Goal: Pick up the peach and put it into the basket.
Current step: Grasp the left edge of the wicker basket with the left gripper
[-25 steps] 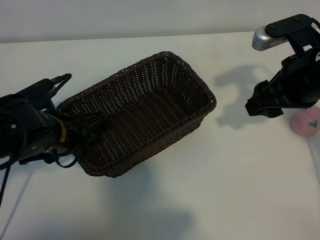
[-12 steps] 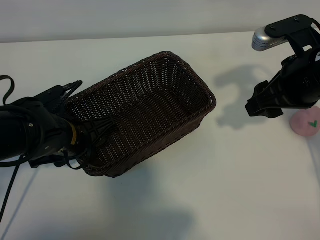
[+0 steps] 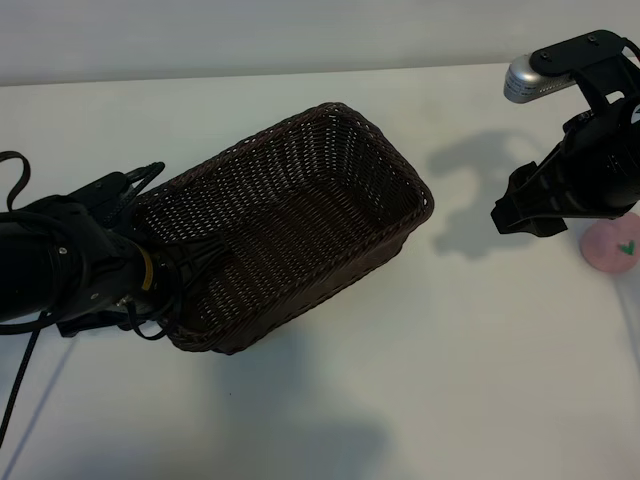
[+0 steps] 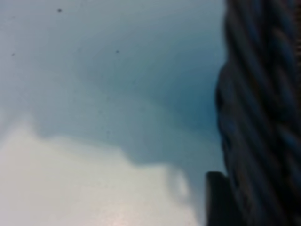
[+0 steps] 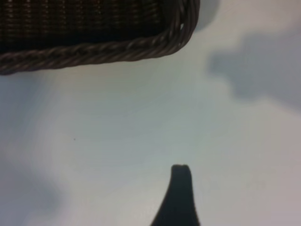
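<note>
Peach (image 3: 611, 247) at three o'clock sits beside the right gripper (image 3: 520, 212), jaws apart; a nudge could roll it away. Left gripper (image 3: 165, 275) is at the basket (image 3: 300, 150) end, jaw state unclear.

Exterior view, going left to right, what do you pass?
Left hand at the basket's left end → basket → right arm → peach.
</note>
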Robot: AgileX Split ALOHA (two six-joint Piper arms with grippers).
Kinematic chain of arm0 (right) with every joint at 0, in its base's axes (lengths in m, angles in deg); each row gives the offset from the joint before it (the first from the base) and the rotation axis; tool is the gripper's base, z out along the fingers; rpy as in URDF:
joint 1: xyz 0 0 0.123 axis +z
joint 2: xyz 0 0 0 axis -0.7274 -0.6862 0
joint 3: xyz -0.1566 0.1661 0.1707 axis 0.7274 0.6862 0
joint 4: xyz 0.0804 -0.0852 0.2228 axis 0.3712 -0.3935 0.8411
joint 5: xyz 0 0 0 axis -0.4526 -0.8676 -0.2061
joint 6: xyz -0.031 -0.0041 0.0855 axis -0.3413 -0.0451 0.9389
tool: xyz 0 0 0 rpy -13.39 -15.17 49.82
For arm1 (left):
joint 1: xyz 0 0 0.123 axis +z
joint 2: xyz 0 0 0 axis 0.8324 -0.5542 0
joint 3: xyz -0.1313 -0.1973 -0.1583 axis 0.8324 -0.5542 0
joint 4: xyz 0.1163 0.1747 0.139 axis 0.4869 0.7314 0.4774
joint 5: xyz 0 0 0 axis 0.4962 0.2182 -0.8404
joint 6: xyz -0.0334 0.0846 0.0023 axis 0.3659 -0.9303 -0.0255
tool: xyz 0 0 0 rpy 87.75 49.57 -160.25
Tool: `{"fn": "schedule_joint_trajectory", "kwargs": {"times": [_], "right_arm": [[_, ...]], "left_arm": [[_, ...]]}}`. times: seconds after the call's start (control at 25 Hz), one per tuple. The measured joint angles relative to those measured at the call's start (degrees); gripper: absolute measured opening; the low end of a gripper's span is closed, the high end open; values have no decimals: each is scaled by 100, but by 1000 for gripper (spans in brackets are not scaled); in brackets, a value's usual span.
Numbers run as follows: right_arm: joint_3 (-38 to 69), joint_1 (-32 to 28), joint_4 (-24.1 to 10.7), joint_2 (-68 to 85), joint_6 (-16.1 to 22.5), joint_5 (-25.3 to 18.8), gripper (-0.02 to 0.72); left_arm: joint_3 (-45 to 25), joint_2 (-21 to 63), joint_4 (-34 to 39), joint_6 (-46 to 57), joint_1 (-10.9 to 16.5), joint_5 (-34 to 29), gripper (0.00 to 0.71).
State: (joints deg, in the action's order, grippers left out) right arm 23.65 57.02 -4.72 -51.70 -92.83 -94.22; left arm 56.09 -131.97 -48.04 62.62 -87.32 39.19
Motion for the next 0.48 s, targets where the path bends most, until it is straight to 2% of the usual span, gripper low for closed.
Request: {"fn": "schedule_joint_trajectory", "kwargs": {"times": [0.16, 0.48], "right_arm": [[0, 0, 0, 0, 0, -10, 595], [0, 0, 0, 0, 0, -11, 595]], "left_arm": [[-20, 0, -2, 42, 0, 9, 198], [-20, 0, -19, 72, 0, 81, 193]]}}
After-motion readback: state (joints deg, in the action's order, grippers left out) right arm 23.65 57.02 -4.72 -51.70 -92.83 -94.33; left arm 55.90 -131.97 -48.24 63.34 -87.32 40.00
